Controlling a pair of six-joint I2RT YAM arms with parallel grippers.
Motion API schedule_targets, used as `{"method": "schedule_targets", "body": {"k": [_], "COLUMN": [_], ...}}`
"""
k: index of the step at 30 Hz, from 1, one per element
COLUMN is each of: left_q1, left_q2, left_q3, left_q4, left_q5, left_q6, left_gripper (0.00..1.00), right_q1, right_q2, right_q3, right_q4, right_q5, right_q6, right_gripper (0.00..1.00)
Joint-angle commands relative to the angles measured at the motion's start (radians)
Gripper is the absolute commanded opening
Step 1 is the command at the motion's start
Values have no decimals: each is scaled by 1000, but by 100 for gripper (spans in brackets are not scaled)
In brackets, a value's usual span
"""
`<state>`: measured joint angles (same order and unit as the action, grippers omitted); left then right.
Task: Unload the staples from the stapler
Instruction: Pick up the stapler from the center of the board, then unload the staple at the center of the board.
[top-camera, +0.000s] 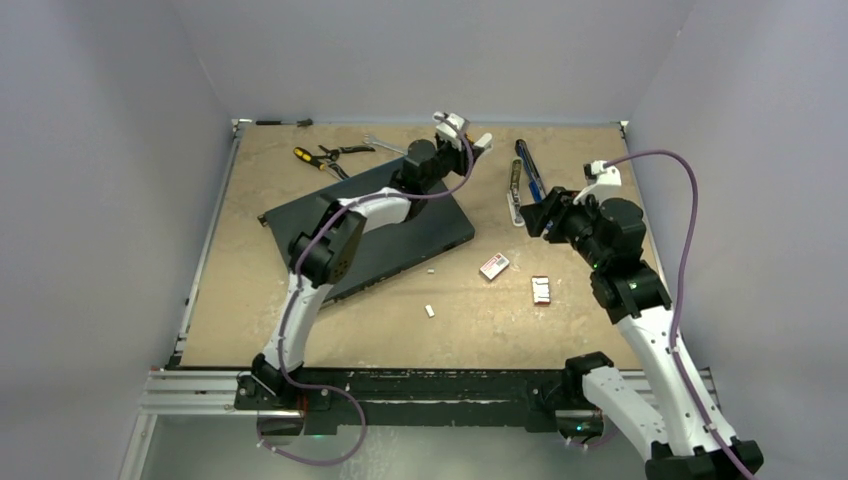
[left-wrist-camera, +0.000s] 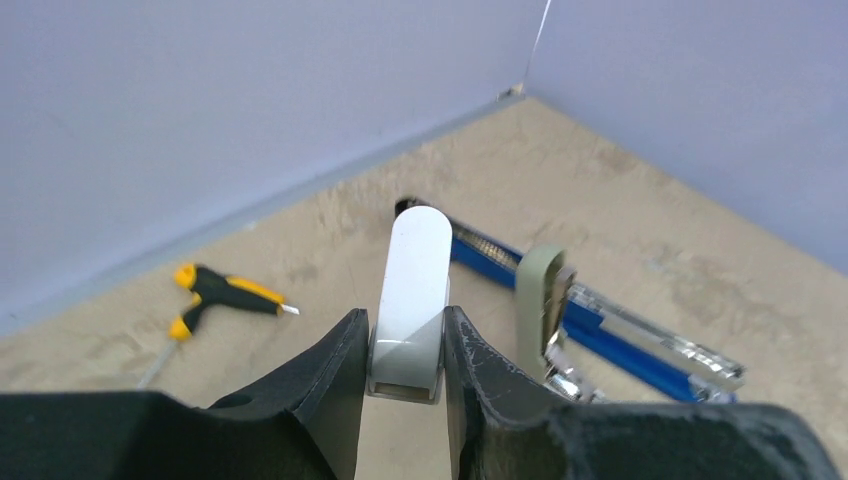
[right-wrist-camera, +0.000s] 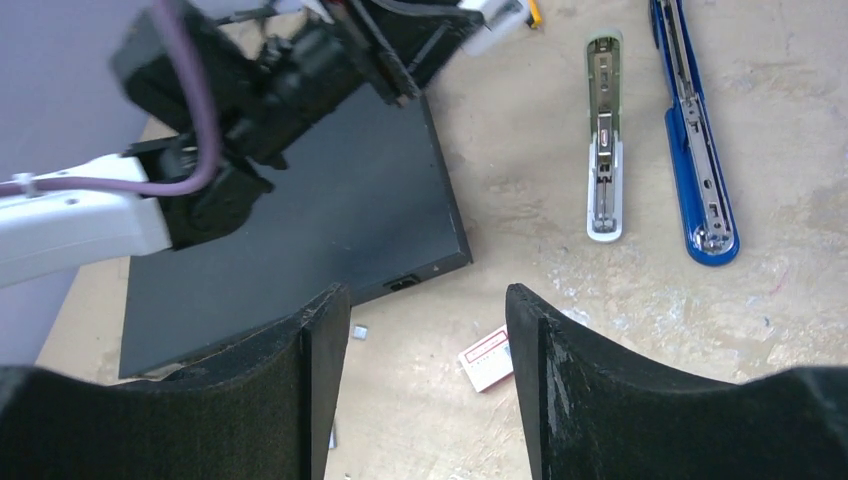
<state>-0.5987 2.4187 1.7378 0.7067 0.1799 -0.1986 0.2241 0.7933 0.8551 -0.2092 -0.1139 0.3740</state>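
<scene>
Read the table (top-camera: 250, 300) as a clock face, with 12 at the far wall. Your left gripper (top-camera: 463, 133) is reaching out to 12 o'clock, past the far corner of the dark slab (top-camera: 425, 235). Its jaws are closing narrowly on a white stapler (left-wrist-camera: 412, 290). In the left wrist view the fingers (left-wrist-camera: 330, 390) are pressing on its two flanks. Its rounded end is pointing away from the palm, and it appears to be hanging above the tabletop.

Your right gripper (right-wrist-camera: 428, 300) is hovering at about 2 o'clock. Its jaws are standing well apart and gripping nothing. Below and between its fingers the red-and-white box (right-wrist-camera: 487, 357) is showing.

The staples (top-camera: 430, 311) are lying as small pale bits on the bare tabletop at around 6 o'clock, near the slab's near edge. In the right wrist view one silvery bit (right-wrist-camera: 358, 333) is sitting just beside that edge, at 9 o'clock from the box. You cannot tell whether any are sitting inside the held stapler.

At 1 o'clock a grey stapler (top-camera: 515, 190) and a blue stapler (top-camera: 530, 165) are lying opened out, side by side. A second small box (top-camera: 541, 290) is resting at 4 o'clock. A yellow-handled tool (top-camera: 305, 157) is lying at 11 o'clock.
</scene>
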Motion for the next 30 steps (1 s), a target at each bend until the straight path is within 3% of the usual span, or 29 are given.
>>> {"method": "schedule_targets", "body": {"k": [1, 6, 10, 16, 20, 27, 30], "left_q1": [-4, -6, -26, -95, -141, -157, -157], "left_q2": [-226, -453, -671, -1016, -1215, -1493, -1545], "left_q3": [-129, -417, -724, -1017, -1145, -1273, -1291], "left_q4": [129, 188, 378, 342, 274, 128, 84], "left_q5": [-34, -1, -54, -36, 17, 75, 108], "left_q6": [10, -60, -110, -84, -94, -75, -43], "left_gripper": [0, 0, 0, 0, 0, 0, 0], "right_q1": [5, 4, 5, 5, 23, 217, 239], "right_q2": [-20, -2, 26, 62, 129, 146, 108], "right_q3": [5, 5, 4, -60, -107, -91, -126], "right_q4": [60, 84, 150, 321, 446, 443, 484], "right_q5": [21, -4, -55, -203, -347, -251, -233], "right_q6": [21, 130, 254, 446, 527, 499, 532], "right_gripper": [62, 62, 62, 61, 59, 61, 54]}}
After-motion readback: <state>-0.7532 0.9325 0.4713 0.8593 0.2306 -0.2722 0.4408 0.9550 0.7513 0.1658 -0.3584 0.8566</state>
